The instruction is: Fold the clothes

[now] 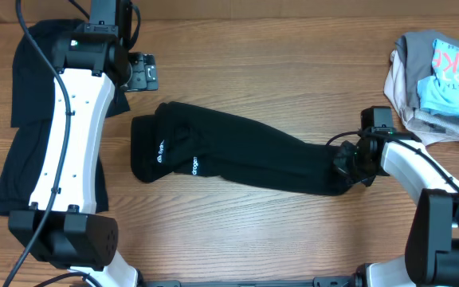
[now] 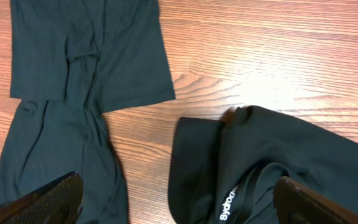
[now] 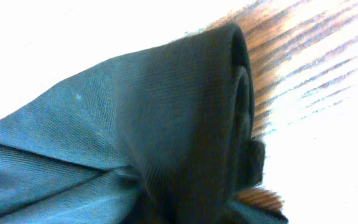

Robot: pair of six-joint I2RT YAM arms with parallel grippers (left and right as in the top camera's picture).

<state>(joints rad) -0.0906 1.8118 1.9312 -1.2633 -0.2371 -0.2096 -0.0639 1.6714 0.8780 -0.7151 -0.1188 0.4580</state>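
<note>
A long black garment (image 1: 245, 155) with white lettering at its waistband lies bunched across the middle of the table. My right gripper (image 1: 347, 166) is shut on its right end, and the pinched cloth (image 3: 166, 124) fills the right wrist view, hiding the fingers. My left gripper (image 1: 143, 73) is open and empty, hovering above the table just beyond the garment's left end. In the left wrist view its two fingers (image 2: 179, 190) are spread wide, with the waistband end (image 2: 272, 155) below them.
Folded black clothes (image 1: 34, 96) lie at the far left under my left arm and show in the left wrist view (image 2: 86, 50). A pile of loose clothes (image 1: 441, 76), grey, white and light blue, sits at the back right corner. Bare wood lies between.
</note>
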